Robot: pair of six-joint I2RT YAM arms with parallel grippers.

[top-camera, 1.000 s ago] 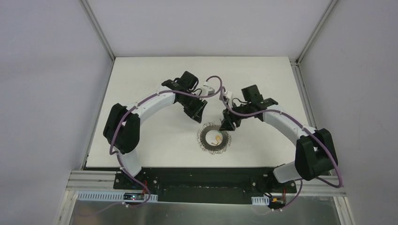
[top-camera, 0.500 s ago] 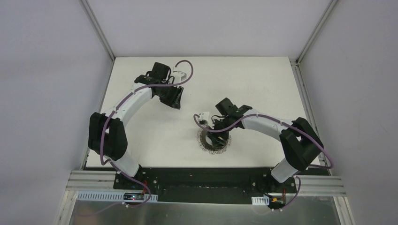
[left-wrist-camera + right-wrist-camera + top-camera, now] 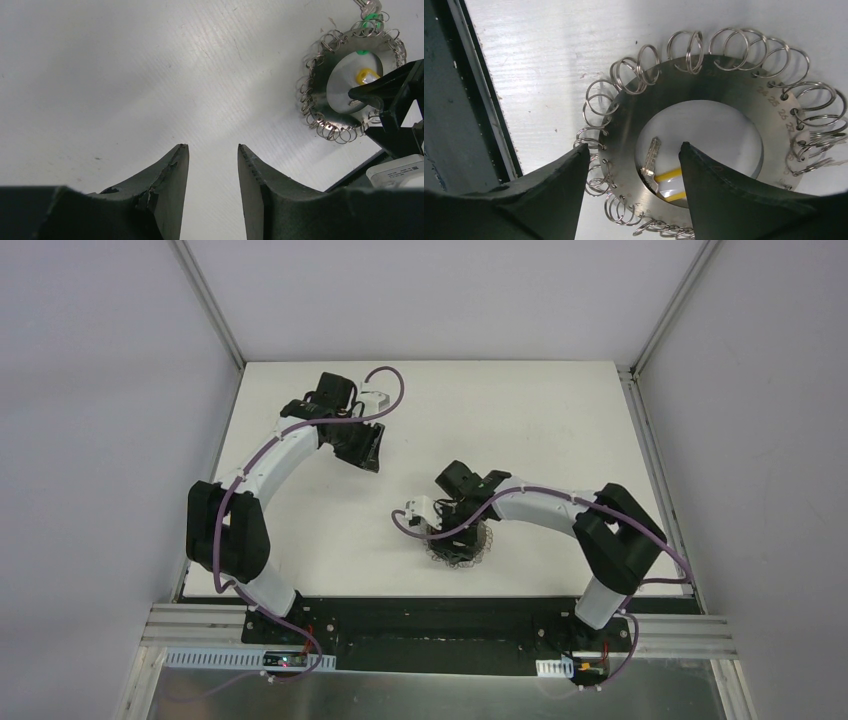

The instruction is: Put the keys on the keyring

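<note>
The keyring (image 3: 724,80) lies flat on the white table, a dark-grey metal disc fringed with silver wire loops. The yellow-headed key (image 3: 669,185) lies inside its centre hole, silver shaft pointing up. My right gripper (image 3: 634,145) is open just above the ring, one finger outside the rim and one over the hole beside the key. In the top view the right gripper (image 3: 452,527) covers most of the keyring (image 3: 472,552). The left wrist view shows the keyring (image 3: 320,95), the yellow key (image 3: 367,76) and a green key head (image 3: 370,20) among the far rim loops. My left gripper (image 3: 212,147) is open and empty, far left of the ring, also in the top view (image 3: 366,448).
The black base rail (image 3: 440,625) runs along the table's near edge, close below the keyring. The right wrist view shows that dark edge strip (image 3: 474,100) at the left. A metal frame (image 3: 210,310) borders the white table (image 3: 560,420).
My left arm has pulled back to the far left, away from the ring. My right gripper has swung left and down, and now sits over the keyring, hiding the yellow key from above.
</note>
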